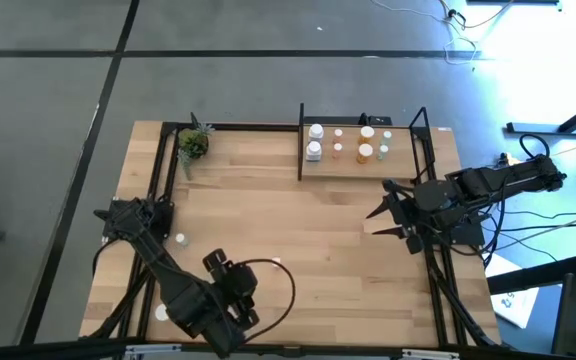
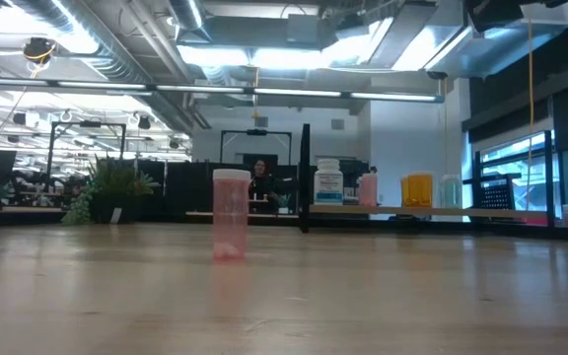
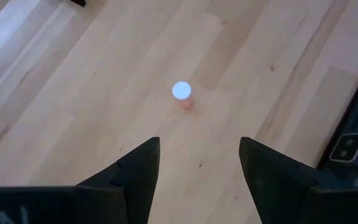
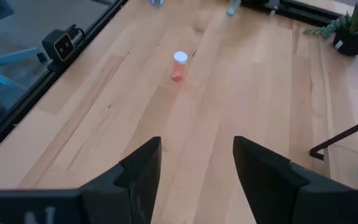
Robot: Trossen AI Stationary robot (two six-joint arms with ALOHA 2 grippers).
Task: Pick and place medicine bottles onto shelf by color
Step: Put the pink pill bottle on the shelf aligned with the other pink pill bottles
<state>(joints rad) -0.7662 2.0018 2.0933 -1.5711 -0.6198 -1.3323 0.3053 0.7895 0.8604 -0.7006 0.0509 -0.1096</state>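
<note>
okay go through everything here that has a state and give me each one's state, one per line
Left pincer: open, empty, above the pink bottle.
Right pincer: open, empty.
Pink bottle: upright, capped, on the table.
Shelf: several bottles standing on it.
Potted plant: upright.

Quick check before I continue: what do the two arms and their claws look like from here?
Both arms are dark and jointed. The left arm trails a black cable looping over the table. The right arm has cables running off its outer side. Each claw, left and right, ends in two dark, wedge-shaped fingers.

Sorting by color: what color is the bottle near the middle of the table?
Pinkish bottle with a white cap, clearest in the low view.
</note>
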